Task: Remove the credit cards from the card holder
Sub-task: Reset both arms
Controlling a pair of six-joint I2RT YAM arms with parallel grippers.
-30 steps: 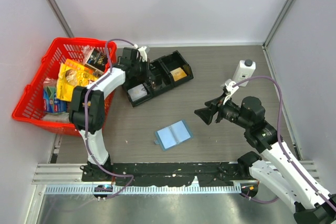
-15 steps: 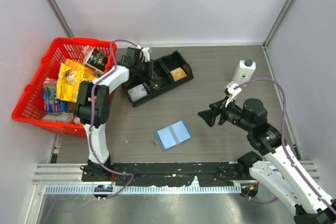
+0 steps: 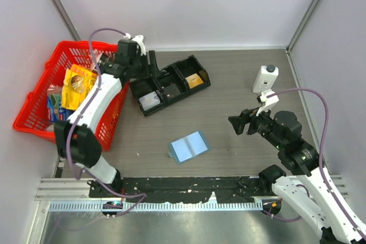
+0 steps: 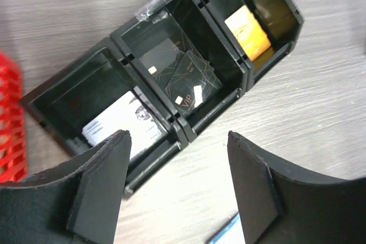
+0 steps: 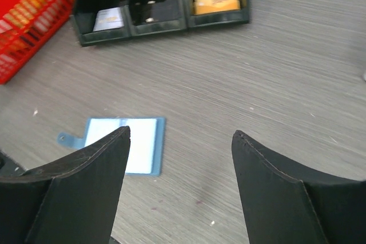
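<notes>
While both pincers gape empty, left pincer [image 4: 177,138] over the black tray [image 4: 146,84], right pincer [image 5: 180,134] nearside of it, card holder [image 3: 189,147] lies open on the desk [image 3: 240,72] nearside too. Credit cards [image 4: 140,119] look thin, stiff, slick, so I'd pinch an exposed edge.

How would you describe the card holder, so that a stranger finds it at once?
Start from the grey wooden table. Nearer its front edge than the black tray, alone on the bare wood, lies the card holder. Unlike the tray, it is light blue, flat and opened into two halves.
</notes>
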